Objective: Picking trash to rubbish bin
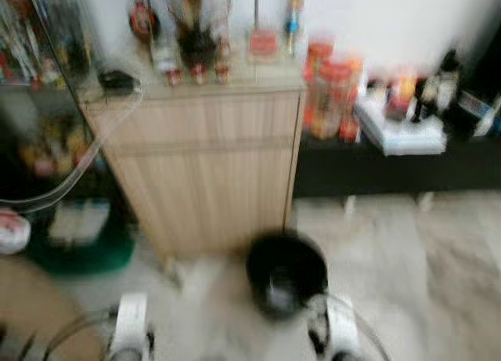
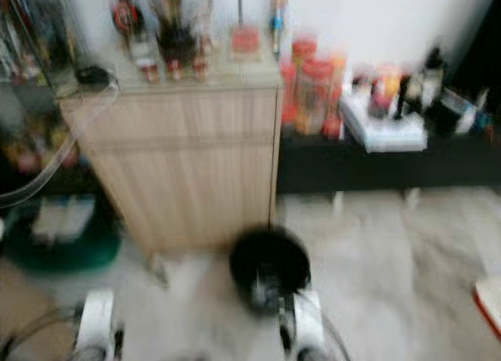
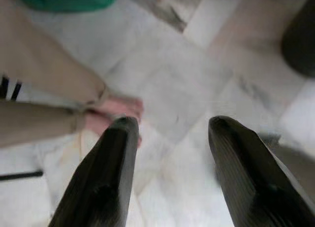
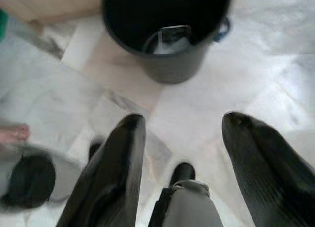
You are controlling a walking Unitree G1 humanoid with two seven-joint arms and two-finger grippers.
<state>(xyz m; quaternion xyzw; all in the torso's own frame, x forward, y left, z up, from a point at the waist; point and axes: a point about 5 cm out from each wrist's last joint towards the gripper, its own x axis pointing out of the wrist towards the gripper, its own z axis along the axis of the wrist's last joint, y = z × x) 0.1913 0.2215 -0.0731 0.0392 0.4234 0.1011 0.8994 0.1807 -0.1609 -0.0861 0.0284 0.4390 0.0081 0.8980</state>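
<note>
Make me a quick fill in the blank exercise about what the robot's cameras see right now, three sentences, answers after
1. The rubbish bin on the floor is coloured ____.
2. The bin stands in front of a ____ cabinet.
3. The fingers of the right gripper are spread ____, holding nothing.

Missing words: black; wooden; open

Left gripper (image 3: 170,133) fingers (image 3: 103,182) apart above marble floor (image 3: 177,84), bare feet (image 3: 115,113) beside.

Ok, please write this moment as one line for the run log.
phase: at bin | black bin: on floor before wooden cabinet, something pale inside | left tool: open, empty | right tool: open, empty | person's foot nearby
</note>
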